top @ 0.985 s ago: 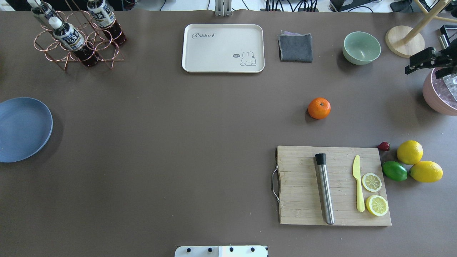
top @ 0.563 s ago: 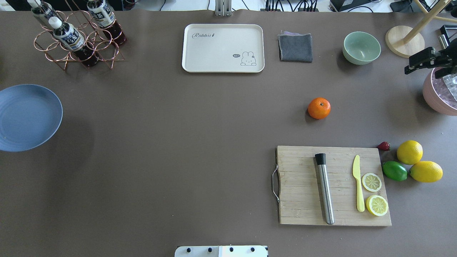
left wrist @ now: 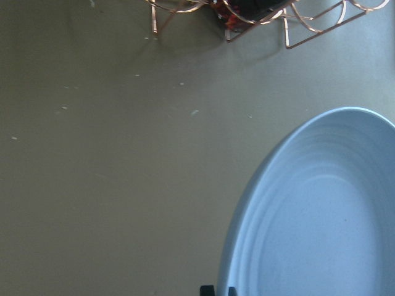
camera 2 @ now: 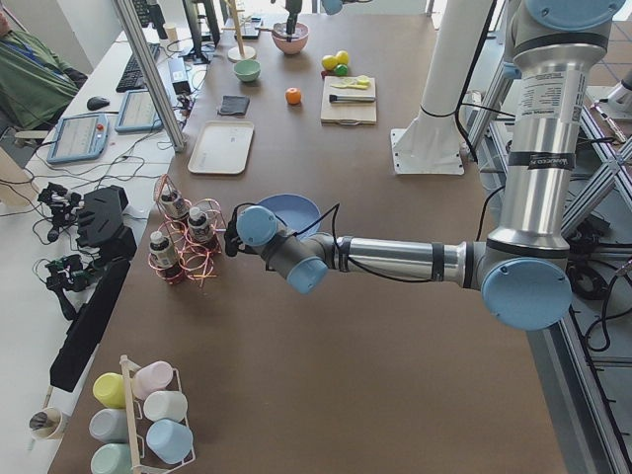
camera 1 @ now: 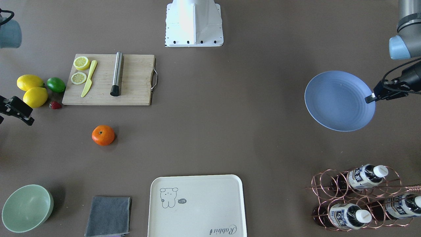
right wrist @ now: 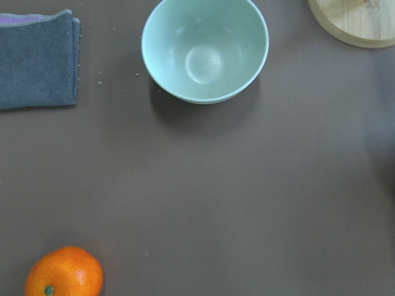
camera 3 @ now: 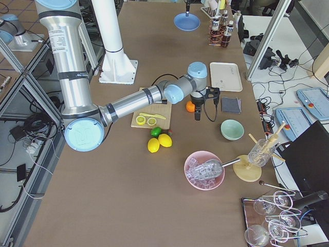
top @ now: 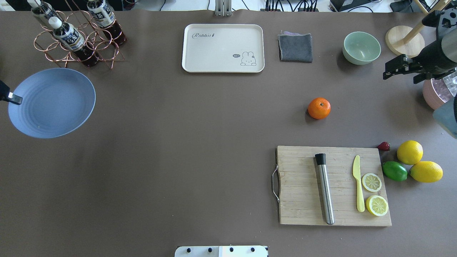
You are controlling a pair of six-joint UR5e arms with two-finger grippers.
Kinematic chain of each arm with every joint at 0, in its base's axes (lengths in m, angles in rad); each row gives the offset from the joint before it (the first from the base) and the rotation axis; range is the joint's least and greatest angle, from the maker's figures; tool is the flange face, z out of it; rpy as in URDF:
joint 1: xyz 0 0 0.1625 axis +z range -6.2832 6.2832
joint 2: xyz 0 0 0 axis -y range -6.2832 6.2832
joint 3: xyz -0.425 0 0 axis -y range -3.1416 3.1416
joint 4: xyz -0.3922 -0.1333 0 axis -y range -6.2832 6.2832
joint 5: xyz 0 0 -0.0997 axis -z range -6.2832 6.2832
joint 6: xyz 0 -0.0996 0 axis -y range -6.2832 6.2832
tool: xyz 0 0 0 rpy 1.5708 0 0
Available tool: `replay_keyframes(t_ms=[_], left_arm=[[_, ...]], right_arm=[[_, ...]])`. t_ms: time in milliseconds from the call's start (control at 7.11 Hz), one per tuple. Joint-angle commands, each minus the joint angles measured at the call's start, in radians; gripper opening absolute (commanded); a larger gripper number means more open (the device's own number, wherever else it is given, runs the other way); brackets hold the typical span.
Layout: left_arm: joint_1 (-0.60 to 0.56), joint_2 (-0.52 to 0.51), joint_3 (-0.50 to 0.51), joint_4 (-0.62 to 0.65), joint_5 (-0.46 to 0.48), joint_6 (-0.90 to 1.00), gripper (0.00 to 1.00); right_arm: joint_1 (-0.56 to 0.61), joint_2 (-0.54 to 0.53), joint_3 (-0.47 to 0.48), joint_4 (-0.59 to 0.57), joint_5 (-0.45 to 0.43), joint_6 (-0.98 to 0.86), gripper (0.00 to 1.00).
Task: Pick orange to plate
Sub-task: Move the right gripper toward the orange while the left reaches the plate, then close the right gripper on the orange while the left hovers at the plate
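The brown table is the biggest thing here. The wooden cutting board comes next; it lies closer to the robot than the right gripper does. The blue plate is in the left gripper, which pinches its rim tight. The plate hangs up off the table, and its shadow falls on the table below it. The cream tray sits far out between the two grippers, well apart from both. The wire bottle rack stands just past the held plate, on the far side of the left gripper. The right gripper has its fingers spread and holds nothing. The green bowl sits near it, a bit farther from the robot. The orange rests on the table, off to the right gripper's inner side and a bit closer to the robot. It is far from the plate.
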Motion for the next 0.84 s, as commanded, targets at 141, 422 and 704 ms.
replay_keyframes(t_ms=[141,422,704], left_arm=[[0.264,-0.063,-0.16,-0.056,0.235,-0.422,0.0],[0.433,-0.171,-0.191,-0.054,0.413,-0.624,0.0],[0.633,-0.272,-0.185,-0.045,0.62,-0.754,0.0]], right_arm=[[-0.171,0.063,-0.007,0.03,-0.1,0.149,1.0],[-0.219,0.11,-0.027,0.024,-0.099,0.149,1.0],[-0.24,0.138,-0.073,0.029,-0.1,0.139,1.0]])
